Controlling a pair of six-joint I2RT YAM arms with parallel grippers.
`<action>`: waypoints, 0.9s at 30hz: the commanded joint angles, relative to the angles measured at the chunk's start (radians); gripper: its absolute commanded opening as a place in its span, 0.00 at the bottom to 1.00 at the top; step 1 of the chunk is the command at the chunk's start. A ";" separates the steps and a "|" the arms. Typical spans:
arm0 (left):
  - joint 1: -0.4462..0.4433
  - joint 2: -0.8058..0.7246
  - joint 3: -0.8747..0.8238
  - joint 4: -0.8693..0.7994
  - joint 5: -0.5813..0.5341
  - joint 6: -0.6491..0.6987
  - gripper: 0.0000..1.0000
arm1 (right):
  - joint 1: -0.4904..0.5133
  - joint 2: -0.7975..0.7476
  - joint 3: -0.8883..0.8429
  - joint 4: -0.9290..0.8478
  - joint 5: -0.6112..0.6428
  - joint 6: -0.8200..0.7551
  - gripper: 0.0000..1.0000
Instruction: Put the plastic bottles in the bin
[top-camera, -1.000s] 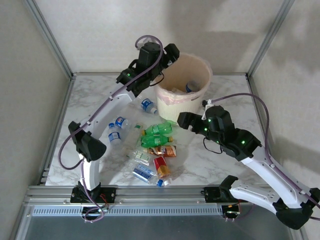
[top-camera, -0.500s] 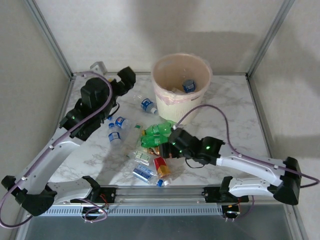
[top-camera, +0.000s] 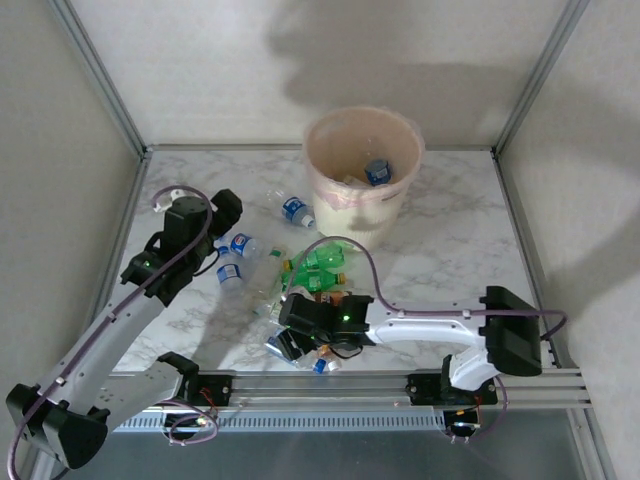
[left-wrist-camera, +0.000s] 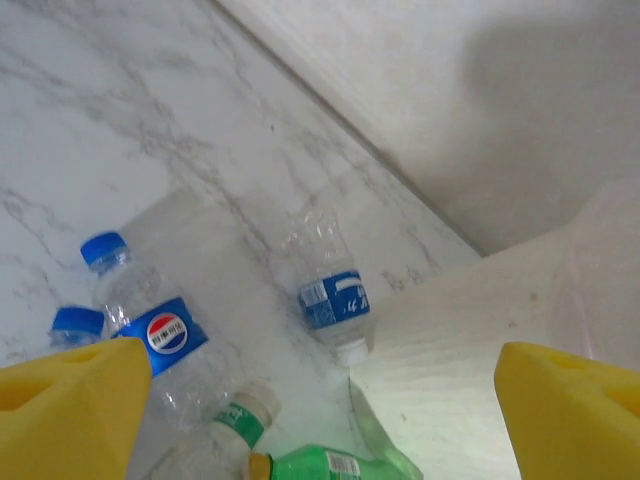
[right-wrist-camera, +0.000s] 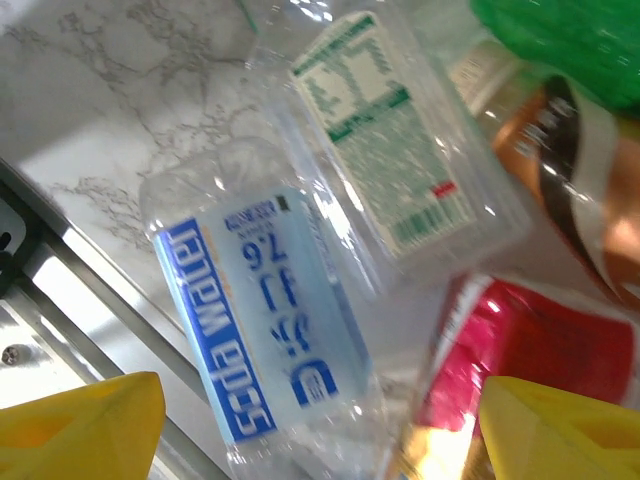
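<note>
One clear blue-capped plastic bottle (top-camera: 377, 172) lies in the far round peach-beige bin (top-camera: 335, 205); other bottles (top-camera: 318, 262) lie outside; left gripper (left-wrist-camera: 320, 420) and right gripper (right-wrist-camera: 320, 425) are released, empty.

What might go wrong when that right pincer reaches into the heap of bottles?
The right pincer hangs open over the blue-labelled bottle, which lies against a green-labelled bottle; it might catch both or slip on crushed plastic. That bottle also lies near the table edge, so a nudge might push it off.
</note>
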 joint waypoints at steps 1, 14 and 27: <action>0.006 -0.004 -0.024 -0.015 0.068 -0.028 0.88 | 0.019 0.056 0.061 0.017 -0.018 -0.076 0.82; 0.019 -0.037 -0.042 -0.019 0.052 0.001 0.90 | 0.047 0.198 0.146 -0.060 -0.049 -0.105 0.80; 0.042 -0.060 -0.081 0.002 0.060 -0.017 0.91 | 0.050 0.297 0.175 -0.122 -0.046 -0.137 0.78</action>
